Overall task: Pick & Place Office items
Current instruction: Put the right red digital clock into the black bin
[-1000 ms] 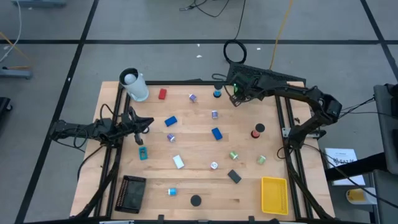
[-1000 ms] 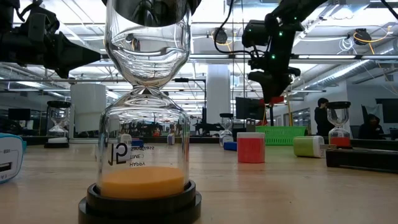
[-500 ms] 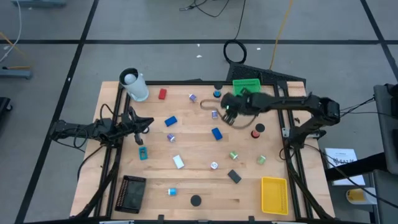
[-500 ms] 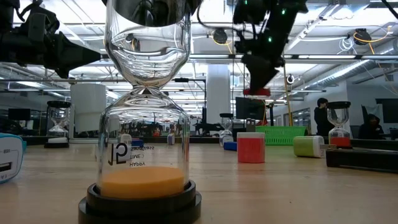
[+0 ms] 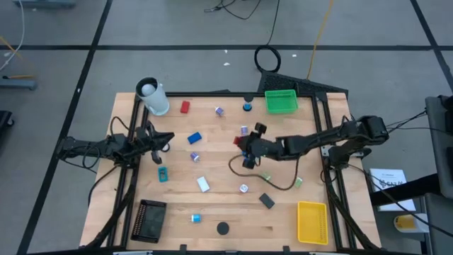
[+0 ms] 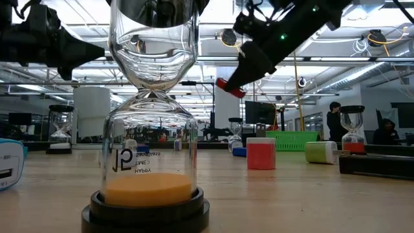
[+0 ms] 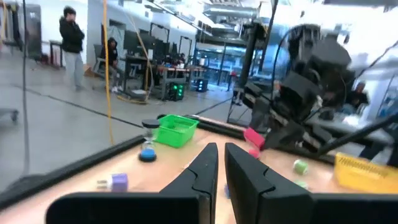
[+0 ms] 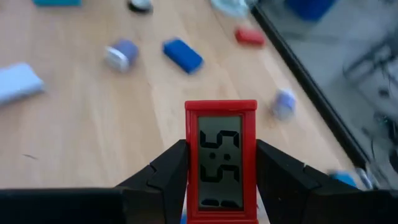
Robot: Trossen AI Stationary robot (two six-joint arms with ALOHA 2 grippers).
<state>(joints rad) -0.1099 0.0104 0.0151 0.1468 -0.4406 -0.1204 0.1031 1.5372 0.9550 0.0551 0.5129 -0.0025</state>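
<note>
My right gripper (image 5: 243,146) hangs above the middle of the table, shut on a red timer (image 8: 221,155) with a grey number display. The timer also shows in the low view (image 6: 231,87) and in the left wrist view (image 7: 254,137). My left gripper (image 5: 167,142) waits over the table's left part, shut and touching nothing (image 7: 217,171). Small office items lie scattered on the wood: blue blocks (image 5: 195,138) (image 5: 246,151), a red block (image 5: 185,107), a white block (image 5: 203,184), a teal piece (image 5: 163,175), a black block (image 5: 266,200) and a dark disc (image 5: 223,228). My right gripper pinches the red timer between its two fingers (image 8: 165,171), one on each long side edge (image 8: 188,162), with the display facing the wrist camera. The fingers slant down toward the table's left. The timer is lifted clear of the table and sits tilted (image 6: 231,87).
A green tray (image 5: 280,100) stands at the far edge, a yellow tray (image 5: 311,221) at the near right corner and a black mesh tray (image 5: 151,219) at the near left. A white cup (image 5: 154,97) lies at the far left. An hourglass (image 6: 152,110) stands close to the low camera.
My right gripper has carried the red timer from over the green tray at the far edge toward the table's middle, moving nearward and leftward. It has tipped from pointing down to slanting leftward. The green tray has come into view.
</note>
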